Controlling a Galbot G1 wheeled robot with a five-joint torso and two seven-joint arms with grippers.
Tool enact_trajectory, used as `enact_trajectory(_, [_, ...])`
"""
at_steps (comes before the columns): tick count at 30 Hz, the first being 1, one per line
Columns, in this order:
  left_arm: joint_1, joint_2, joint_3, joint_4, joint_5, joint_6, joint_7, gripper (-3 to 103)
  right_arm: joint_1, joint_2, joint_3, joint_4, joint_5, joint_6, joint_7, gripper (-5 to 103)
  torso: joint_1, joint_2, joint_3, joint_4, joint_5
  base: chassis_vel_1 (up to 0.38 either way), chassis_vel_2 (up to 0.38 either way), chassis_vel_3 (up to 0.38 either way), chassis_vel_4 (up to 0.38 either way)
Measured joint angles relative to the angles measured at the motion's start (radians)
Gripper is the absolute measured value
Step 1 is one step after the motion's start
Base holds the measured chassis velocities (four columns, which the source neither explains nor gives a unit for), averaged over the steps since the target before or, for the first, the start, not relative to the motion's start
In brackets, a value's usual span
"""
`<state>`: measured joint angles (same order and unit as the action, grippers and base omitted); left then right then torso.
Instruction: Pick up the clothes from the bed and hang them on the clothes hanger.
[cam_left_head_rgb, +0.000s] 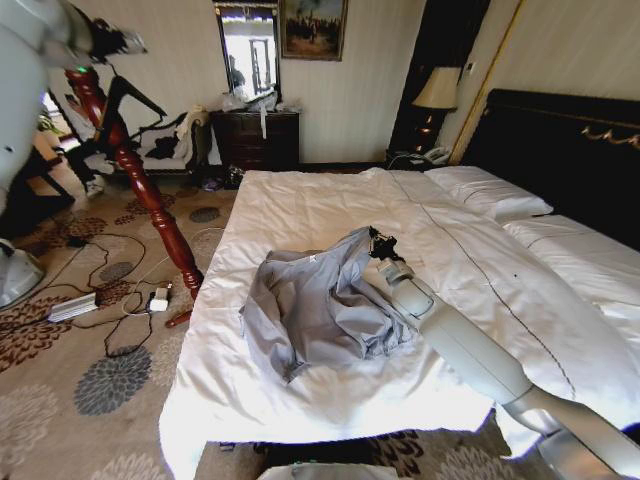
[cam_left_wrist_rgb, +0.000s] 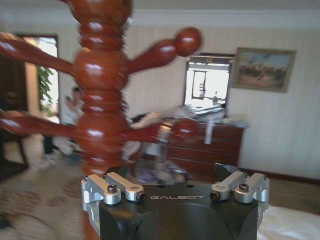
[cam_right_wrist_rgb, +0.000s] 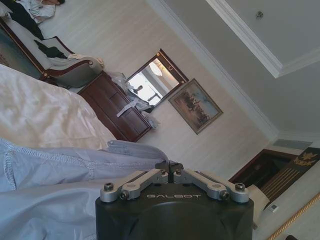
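One shirt (cam_left_head_rgb: 318, 312) lay on one bed (cam_left_head_rgb: 300, 215), right gripper (cam_left_head_rgb: 378, 243) pinched on its edge; left gripper (cam_left_wrist_rgb: 175, 187) spread apart by a wooden stand (cam_left_head_rgb: 140, 180).

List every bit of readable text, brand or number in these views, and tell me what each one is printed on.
"GALBOT": on the black housing of the left gripper, in front of the turned red-brown wooden coat stand.
"GALBOT": on the black housing of the right gripper, shut on the light blue-grey crinkly shirt.
The gold-framed painting carries nothing readable.
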<state>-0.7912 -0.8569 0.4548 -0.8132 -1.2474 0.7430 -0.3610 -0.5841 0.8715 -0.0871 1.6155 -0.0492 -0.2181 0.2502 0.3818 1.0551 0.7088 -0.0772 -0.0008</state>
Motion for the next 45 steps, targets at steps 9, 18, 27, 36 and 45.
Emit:
enact_trajectory(9, [0.047, 0.027, 0.024, 0.026, 0.024, -0.002, 0.032, 93, -0.008, -0.014, 0.017, 0.015, 0.009, 0.000, 0.000, 0, 0.000, 0.000, 0.000, -0.0002, 0.0001, 0.000, 0.000, 0.000, 0.000])
enact_trajectory(18, [0.122, -0.022, -0.077, 0.059, -0.028, -0.005, -0.009, 93, -0.006, -0.004, 0.023, 0.009, 0.027, -0.006, 0.002, 0, 0.000, 0.000, 0.000, -0.0015, 0.0010, 0.000, 0.000, 0.000, 0.000])
enact_trajectory(27, [0.121, -0.068, -0.097, 0.122, 0.003, -0.006, 0.008, 81, -0.006, -0.002, 0.025, -0.002, 0.025, -0.003, 0.001, 0, 0.000, 0.000, 0.000, -0.0007, 0.0008, 0.000, 0.000, 0.000, 0.000])
enact_trajectory(36, [0.133, -0.067, -0.111, 0.110, 0.015, -0.007, 0.017, 48, -0.001, -0.002, 0.026, -0.013, 0.023, 0.002, -0.001, 0, 0.000, 0.000, 0.000, -0.0006, 0.0008, 0.000, 0.000, 0.000, 0.000])
enact_trajectory(45, [0.144, -0.058, -0.113, 0.092, 0.015, -0.008, 0.018, 16, -0.001, 0.000, 0.022, -0.013, 0.023, 0.002, -0.001, 0, 0.000, 0.000, 0.000, -0.0009, 0.0008, 0.000, 0.000, 0.000, 0.000])
